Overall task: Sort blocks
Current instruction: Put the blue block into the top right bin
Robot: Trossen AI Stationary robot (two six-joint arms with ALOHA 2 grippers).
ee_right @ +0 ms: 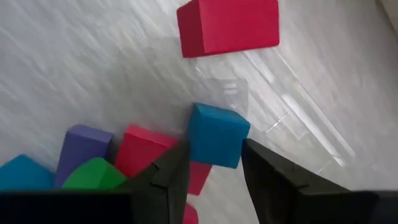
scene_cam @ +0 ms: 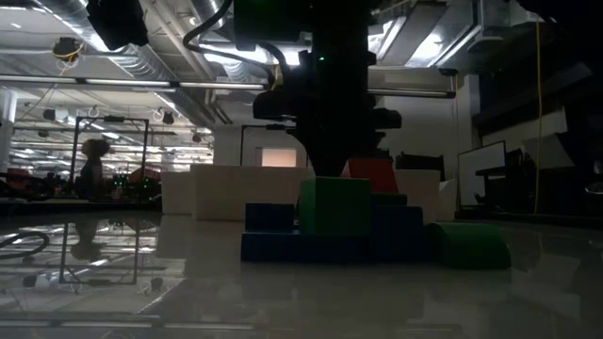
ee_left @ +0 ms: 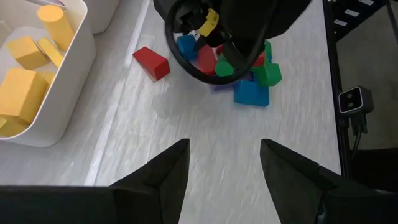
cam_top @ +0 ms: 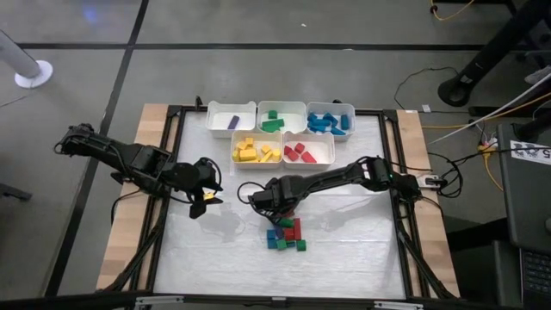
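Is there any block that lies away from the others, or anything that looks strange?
One red block lies alone on the table, apart from the unsorted pile. The bins hold matching colours; nothing looks spilled or damaged.

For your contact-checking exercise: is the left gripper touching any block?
Apart. The left wrist view shows the left gripper open over bare table, with nothing between its fingers; the nearest red block lies well beyond them.
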